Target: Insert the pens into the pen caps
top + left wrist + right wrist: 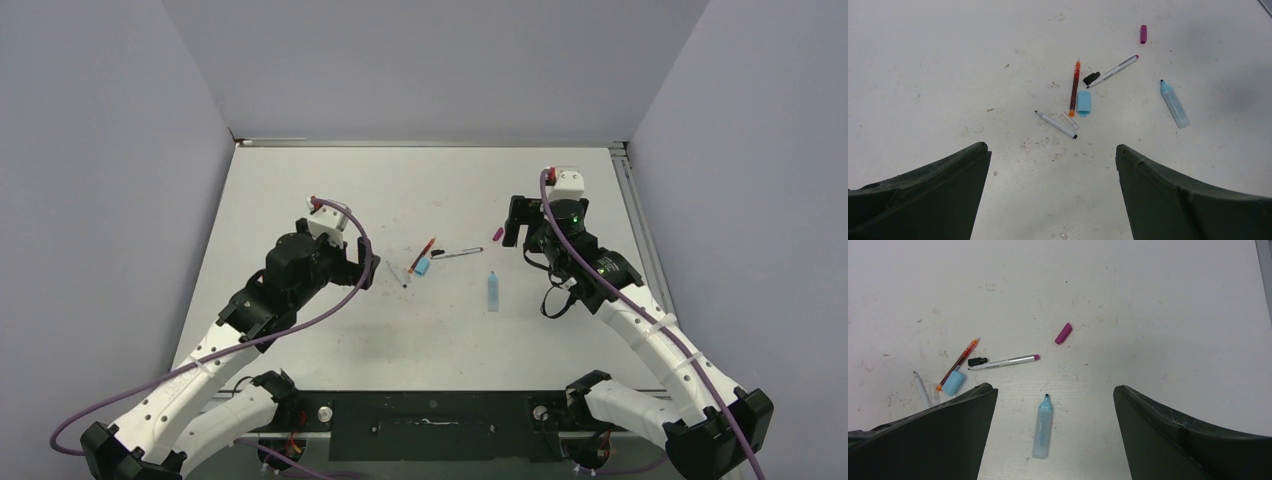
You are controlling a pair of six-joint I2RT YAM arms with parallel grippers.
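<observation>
Empty, left jaws and right jaws gape. On the desk (923, 60), red pen (1075, 87), blue cap (1083, 103) and grey pen (1055, 124) cluster.

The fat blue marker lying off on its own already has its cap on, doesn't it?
No. The blue marker lies alone but uncapped, its dark tip bare; the blue cap lies beside the red pen, as the left wrist view shows.

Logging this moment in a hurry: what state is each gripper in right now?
Left gripper: open, holding nothing.
Right gripper: open, holding nothing.
</observation>
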